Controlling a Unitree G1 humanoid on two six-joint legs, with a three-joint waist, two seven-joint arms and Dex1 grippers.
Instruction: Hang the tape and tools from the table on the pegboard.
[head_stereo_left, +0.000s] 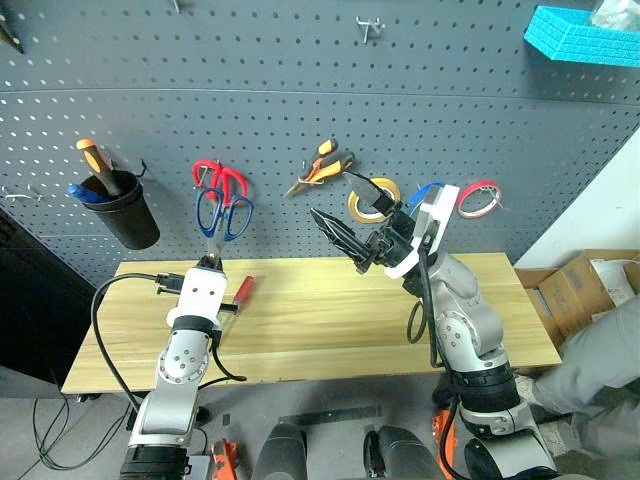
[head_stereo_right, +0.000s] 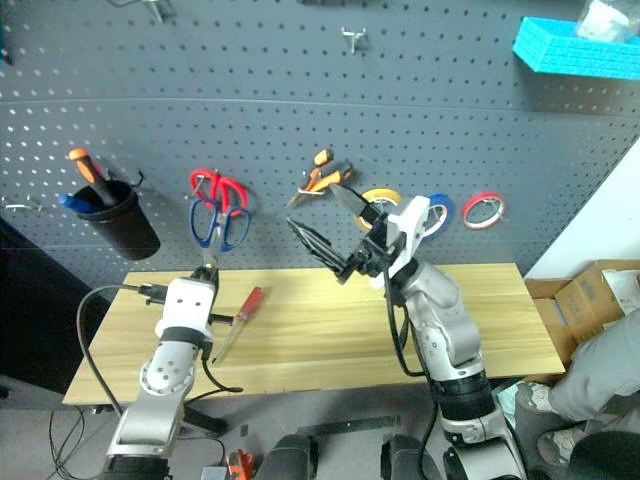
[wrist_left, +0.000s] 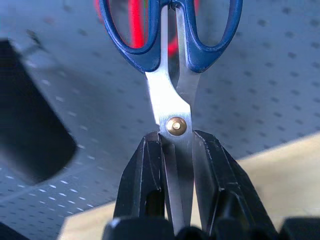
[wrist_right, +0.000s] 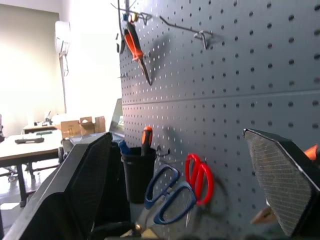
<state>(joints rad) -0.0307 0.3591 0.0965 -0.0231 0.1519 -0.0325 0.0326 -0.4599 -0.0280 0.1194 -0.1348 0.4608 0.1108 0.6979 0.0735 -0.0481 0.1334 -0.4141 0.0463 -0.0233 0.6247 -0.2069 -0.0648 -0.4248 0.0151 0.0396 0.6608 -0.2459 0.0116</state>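
On the pegboard (head_stereo_left: 300, 80) we see a black cup (head_stereo_left: 125, 212) holding an orange-handled screwdriver (head_stereo_left: 97, 165) and a blue-tipped item (head_stereo_left: 80, 192), both leaning out of its mouth. A turquoise bin (head_stereo_left: 580, 38) sits at the upper right; a white item sticks up out of it.

The left gripper (wrist_left: 177, 165) is clenched on the blades of the blue scissors (head_stereo_left: 222, 215). Their long axis runs upright, handles up and against the pegboard, overlapping the red scissors (head_stereo_left: 220, 180) hanging there. The right gripper (head_stereo_left: 355, 225) stands released, fingers wide apart, raised above the table (head_stereo_left: 400, 310) and pointing toward the board.

The red screwdriver (head_stereo_right: 238, 322) lies on the table beside the left arm, handle toward the board. The pliers (head_stereo_left: 322, 165) hang on the board, orange handles up. The blue tape (head_stereo_right: 437, 208) hangs between the yellow roll (head_stereo_left: 372, 200) and the red roll (head_stereo_left: 478, 198), partly hidden by the right wrist.

The left wrist view shows the scissors' pivot rivet (wrist_left: 176, 126) just above the fingertips. The right wrist view shows another pair of pliers hanging high on the board.
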